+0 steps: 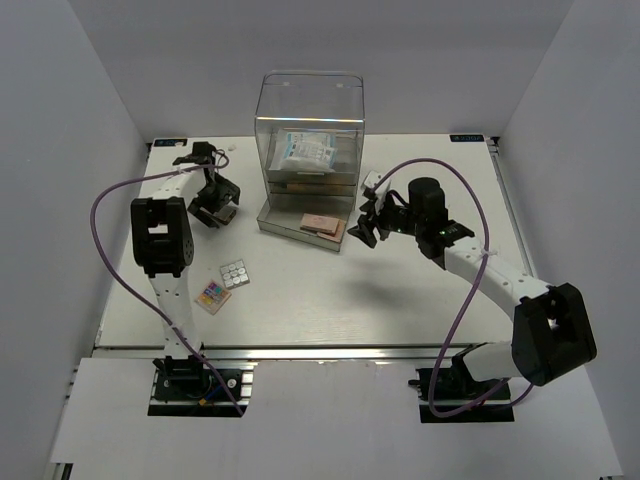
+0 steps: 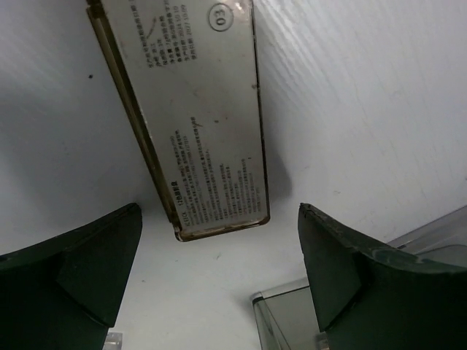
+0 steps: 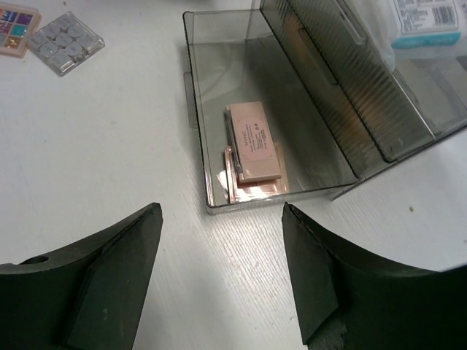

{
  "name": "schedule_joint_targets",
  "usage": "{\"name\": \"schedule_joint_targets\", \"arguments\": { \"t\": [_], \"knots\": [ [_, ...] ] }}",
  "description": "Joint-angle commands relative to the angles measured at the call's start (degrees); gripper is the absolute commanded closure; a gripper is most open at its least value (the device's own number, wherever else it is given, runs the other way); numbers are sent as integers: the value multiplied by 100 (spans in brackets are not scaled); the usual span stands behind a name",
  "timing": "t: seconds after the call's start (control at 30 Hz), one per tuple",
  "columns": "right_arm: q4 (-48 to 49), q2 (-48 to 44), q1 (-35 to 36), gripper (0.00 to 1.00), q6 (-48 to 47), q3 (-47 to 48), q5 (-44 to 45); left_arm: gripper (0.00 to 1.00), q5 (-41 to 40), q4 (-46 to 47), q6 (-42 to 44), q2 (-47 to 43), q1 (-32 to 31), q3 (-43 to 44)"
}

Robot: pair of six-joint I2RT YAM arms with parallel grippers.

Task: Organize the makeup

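A flat tan palette (image 2: 197,109) lies label side up on the white table, its near end between the fingertips of my open left gripper (image 2: 219,211), which touch nothing. From above, that gripper (image 1: 215,208) hangs left of the clear drawer box (image 1: 310,120). The box's bottom drawer (image 3: 195,109) is pulled out and holds two stacked peach palettes (image 3: 253,142), also visible from above (image 1: 322,224). My right gripper (image 3: 221,211) is open and empty just to the right of the drawer's corner (image 1: 362,228). A white-blue packet (image 1: 305,150) lies inside the box.
A white palette of round pans (image 1: 234,273) and a multicoloured palette (image 1: 212,296) lie on the table at front left, also seen in the right wrist view as the white palette (image 3: 66,42) and the multicoloured palette (image 3: 14,28). Purple cables loop over both arms. White walls enclose the table.
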Motion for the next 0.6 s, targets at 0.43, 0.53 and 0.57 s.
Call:
{"name": "schedule_joint_targets", "arguments": {
  "t": [0.43, 0.53, 0.57],
  "knots": [
    [240, -230, -174, 28, 300, -42, 12, 20, 16, -687, 28, 682, 427, 578],
    [249, -239, -182, 28, 335, -33, -6, 28, -116, -854, 151, 735, 445, 657],
    [249, -239, -182, 28, 344, -42, -15, 31, -134, -889, 195, 779, 445, 666]
  ]
}}
